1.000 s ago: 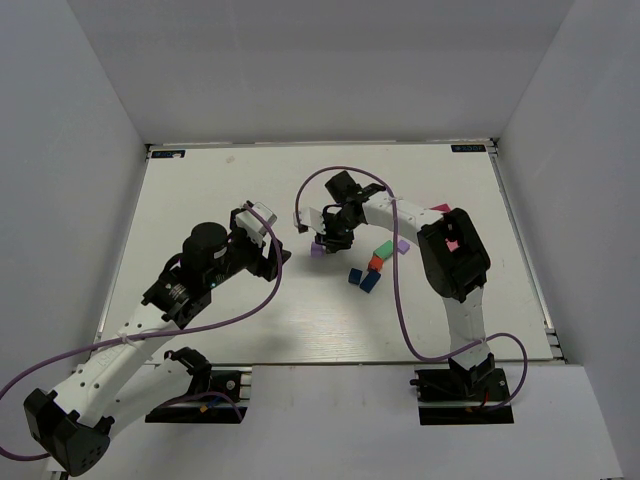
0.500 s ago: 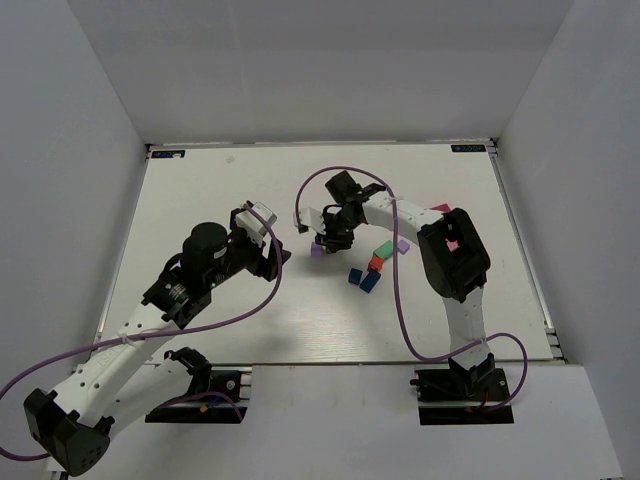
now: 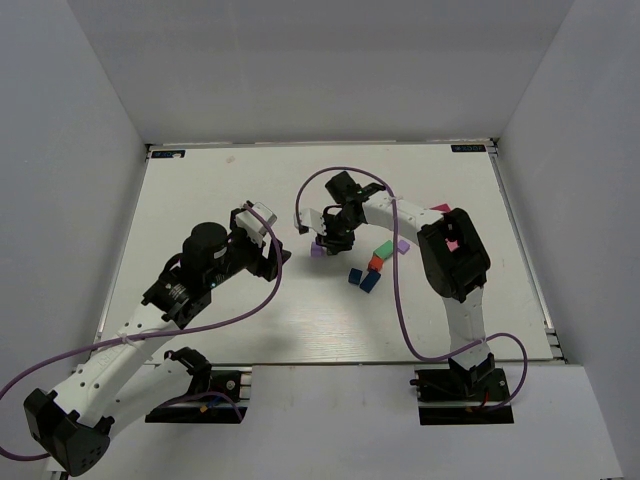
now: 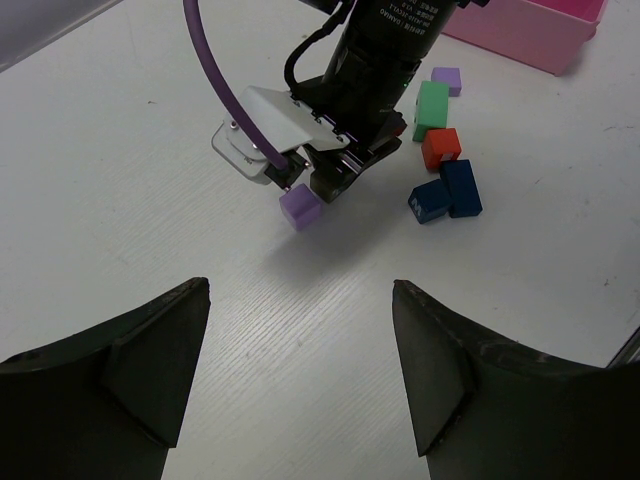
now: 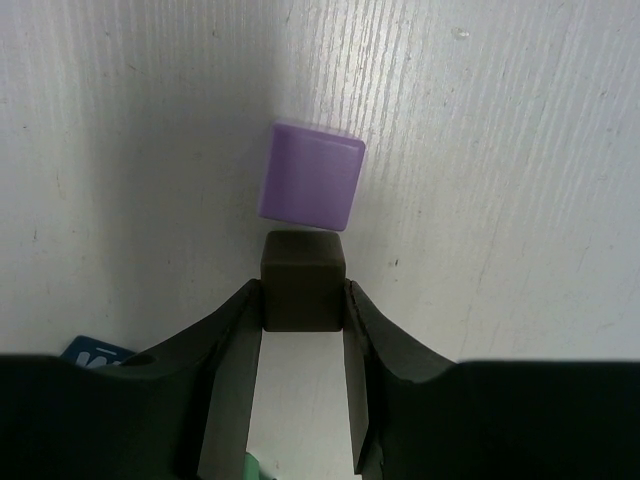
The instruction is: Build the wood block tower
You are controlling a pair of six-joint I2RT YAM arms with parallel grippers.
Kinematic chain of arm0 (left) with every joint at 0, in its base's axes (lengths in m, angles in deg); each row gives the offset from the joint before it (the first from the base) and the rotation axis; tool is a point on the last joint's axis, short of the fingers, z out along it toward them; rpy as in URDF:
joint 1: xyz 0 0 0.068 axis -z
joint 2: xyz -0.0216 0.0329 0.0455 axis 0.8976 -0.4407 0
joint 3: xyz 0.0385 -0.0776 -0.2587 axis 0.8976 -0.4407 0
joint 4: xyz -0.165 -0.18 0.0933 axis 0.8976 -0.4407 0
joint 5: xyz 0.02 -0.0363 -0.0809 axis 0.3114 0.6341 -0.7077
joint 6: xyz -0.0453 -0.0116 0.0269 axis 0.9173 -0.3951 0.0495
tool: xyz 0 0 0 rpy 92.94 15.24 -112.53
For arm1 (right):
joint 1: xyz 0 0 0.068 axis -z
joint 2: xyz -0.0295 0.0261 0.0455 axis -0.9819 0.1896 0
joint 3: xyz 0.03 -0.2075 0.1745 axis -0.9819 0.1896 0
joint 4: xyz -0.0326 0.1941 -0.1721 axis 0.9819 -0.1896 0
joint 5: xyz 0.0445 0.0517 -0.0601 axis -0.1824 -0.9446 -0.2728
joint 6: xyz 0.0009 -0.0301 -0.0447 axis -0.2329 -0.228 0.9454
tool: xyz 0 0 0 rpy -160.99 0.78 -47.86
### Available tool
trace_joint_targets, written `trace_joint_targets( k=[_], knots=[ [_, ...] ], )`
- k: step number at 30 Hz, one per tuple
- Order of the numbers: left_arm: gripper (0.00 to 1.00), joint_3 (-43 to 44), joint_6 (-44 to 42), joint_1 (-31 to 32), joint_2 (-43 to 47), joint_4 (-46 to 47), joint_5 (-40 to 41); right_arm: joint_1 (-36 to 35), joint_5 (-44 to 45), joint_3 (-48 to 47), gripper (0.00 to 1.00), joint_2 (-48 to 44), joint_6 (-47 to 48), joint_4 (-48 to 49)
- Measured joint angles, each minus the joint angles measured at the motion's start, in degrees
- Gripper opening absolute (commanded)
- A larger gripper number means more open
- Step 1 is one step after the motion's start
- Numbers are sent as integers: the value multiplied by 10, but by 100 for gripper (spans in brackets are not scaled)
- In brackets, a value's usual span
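We see a dark brown cube (image 5: 303, 288) pinched between the two fingers of the right gripper (image 5: 304, 312), which is clenched on its sides. Just past the fingertips a purple cube (image 5: 312, 177) lies on the white table (image 5: 480, 150), its near edge right against the far edge of the brown one as the wrist camera looks at them. We cannot tell whether the two actually touch. From the left wrist camera the purple cube sits directly under the tip of the right gripper, alone on that patch of table.

The other blocks lie in a loose cluster near the right gripper, on its right side in the overhead view. There is a green brick (image 4: 431, 105) with a red cube (image 4: 440, 148) just beside its near end. Next to them a dark blue brick (image 4: 461, 187) is pressed against a blue cube (image 4: 428, 202) that has white marks on one face. A second, smaller purple block (image 4: 446, 80) lies just beyond the green brick. Behind the cluster stands a pink tray (image 4: 530, 30).

The left gripper (image 4: 300, 300) hangs over the table to the left of the purple cube, well apart from it and pointed toward it. Its fingers are spread wide and grasp nothing.
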State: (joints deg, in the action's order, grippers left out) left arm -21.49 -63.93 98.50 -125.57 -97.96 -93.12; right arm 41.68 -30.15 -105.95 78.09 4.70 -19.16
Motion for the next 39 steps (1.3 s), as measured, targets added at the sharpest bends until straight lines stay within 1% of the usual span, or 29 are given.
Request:
trace_joint_targets(
  k=[1, 2, 4, 5, 7, 8, 10, 11, 17, 20, 22, 25, 31, 33, 34, 35, 37, 38, 39],
  knots=[
    [84, 0, 0, 0, 0, 0, 0, 0, 0, 0, 38, 0, 0, 0],
    [84, 0, 0, 0, 0, 0, 0, -1, 0, 0, 46, 0, -1, 0],
    [84, 0, 0, 0, 0, 0, 0, -2, 0, 0, 53, 1, -3, 0],
    [84, 0, 0, 0, 0, 0, 0, -2, 0, 0, 59, 2, -4, 0],
    [84, 0, 0, 0, 0, 0, 0, -2, 1, 0, 65, 5, -7, 0],
    [84, 0, 0, 0, 0, 0, 0, -2, 2, 0, 69, 6, -8, 0],
    [84, 0, 0, 0, 0, 0, 0, -2, 3, 0, 81, 7, -11, 0],
    [84, 0, 0, 0, 0, 0, 0, -2, 4, 0, 90, 7, -12, 1],
    [86, 0, 0, 0, 0, 0, 0, -2, 18, 1, 90, 5, -17, 3],
    [87, 0, 0, 0, 0, 0, 0, 1, 30, 14, 90, -11, -19, 4],
    [91, 0, 0, 0, 0, 0, 1, 5, 41, 31, 90, -37, -20, 2],
    [100, 0, 3, 0, 0, 0, 1, 14, 55, 64, 90, -100, -22, 7],
    [100, -2, 40, 0, 2, 7, -8, 42, 63, 173, 90, -274, -27, 53],
    [100, -2, 52, 0, -3, 12, -7, 52, 57, 202, 84, -308, -10, 62],
    [100, -1, 57, 0, -9, 14, -7, 59, 54, 218, 72, -321, -1, 63],
    [96, 1, 61, 0, -16, 13, -6, 65, 46, 230, 68, -328, 11, 64],
    [91, 10, 67, 0, -43, 7, 3, 80, 22, 255, 64, -333, 52, 63],
    [85, 20, 70, 0, -59, 2, 8, 85, 12, 266, 64, -334, 70, 62],
    [78, 34, 70, 1, -80, -9, 19, 92, 3, 278, 61, -334, 90, 59]
  ],
)
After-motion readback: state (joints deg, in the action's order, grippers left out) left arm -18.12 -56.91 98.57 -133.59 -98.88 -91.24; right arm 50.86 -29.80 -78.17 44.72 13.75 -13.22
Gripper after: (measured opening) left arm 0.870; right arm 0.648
